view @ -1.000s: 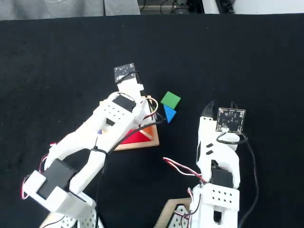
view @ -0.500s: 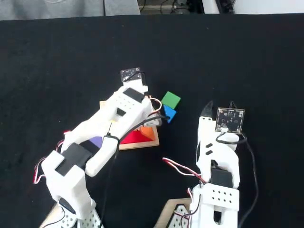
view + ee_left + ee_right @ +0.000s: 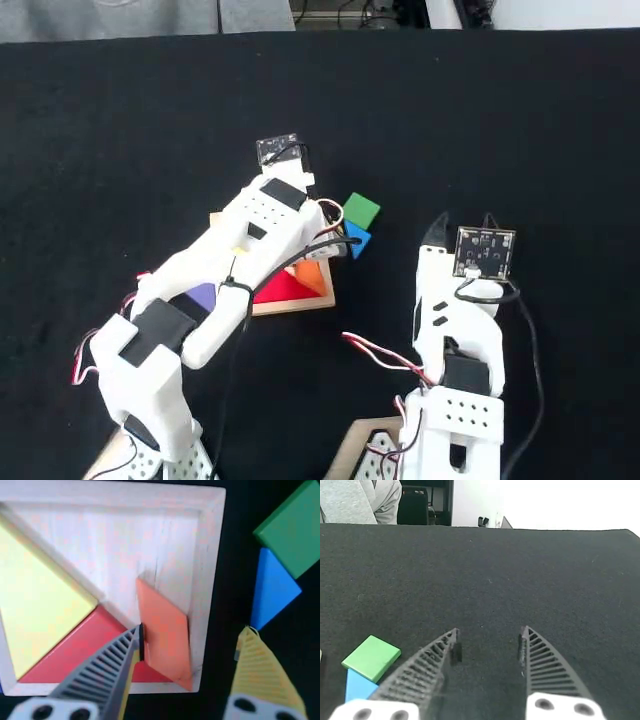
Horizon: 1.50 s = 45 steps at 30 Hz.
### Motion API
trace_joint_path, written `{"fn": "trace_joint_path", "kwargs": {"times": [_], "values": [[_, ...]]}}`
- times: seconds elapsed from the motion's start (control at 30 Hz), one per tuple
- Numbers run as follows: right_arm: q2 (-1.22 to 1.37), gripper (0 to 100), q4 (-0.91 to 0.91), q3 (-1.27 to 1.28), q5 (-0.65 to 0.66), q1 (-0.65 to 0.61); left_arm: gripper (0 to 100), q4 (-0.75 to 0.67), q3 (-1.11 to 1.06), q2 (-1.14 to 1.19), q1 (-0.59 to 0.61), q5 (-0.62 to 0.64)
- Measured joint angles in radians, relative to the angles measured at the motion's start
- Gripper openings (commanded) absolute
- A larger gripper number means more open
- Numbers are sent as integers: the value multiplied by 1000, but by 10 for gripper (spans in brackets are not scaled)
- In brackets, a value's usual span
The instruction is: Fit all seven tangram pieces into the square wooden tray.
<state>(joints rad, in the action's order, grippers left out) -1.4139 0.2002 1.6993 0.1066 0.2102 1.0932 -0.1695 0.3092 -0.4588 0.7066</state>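
Observation:
The square wooden tray (image 3: pixel 212 555) holds a yellow triangle (image 3: pixel 40 610), a red triangle (image 3: pixel 85 650) and an orange parallelogram (image 3: pixel 165 635) lying against its right rim. My left gripper (image 3: pixel 192 632) is open low over that corner. One finger (image 3: pixel 120 665) touches the orange piece's inner edge and the other finger (image 3: pixel 257 665) is outside the rim. A green square (image 3: pixel 359 211) and a blue triangle (image 3: pixel 355 238) lie on the cloth just right of the tray (image 3: pixel 290 303). A purple piece (image 3: pixel 200 297) peeks out beside the left arm. My right gripper (image 3: pixel 487 647) is open over bare cloth.
Black cloth covers the table, with room at the right and far side. A wooden board (image 3: pixel 365 440) lies at the near edge by the right arm's base. The left arm hides most of the tray in the high view.
The left arm has swung and stretched toward the tray's right side, uncovering the purple piece. Its gripper now sits nearer the blue triangle. The right arm has not moved.

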Motion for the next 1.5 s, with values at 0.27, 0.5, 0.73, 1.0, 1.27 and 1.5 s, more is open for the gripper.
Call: {"fn": "trace_joint_path", "kwargs": {"times": [0.27,0.5,0.73,1.0,1.27,1.5], "values": [[0,198,0,0,0,0,300,0,43,57,3,0],[0,198,0,0,0,0,301,38,104,66,9,0],[0,198,0,0,0,0,300,238,190,-15,9,0],[0,198,0,0,0,0,300,419,238,-218,15,-167],[0,198,0,0,0,0,300,542,239,-376,72,-416],[0,198,0,0,0,0,300,598,239,-385,279,-790]]}}
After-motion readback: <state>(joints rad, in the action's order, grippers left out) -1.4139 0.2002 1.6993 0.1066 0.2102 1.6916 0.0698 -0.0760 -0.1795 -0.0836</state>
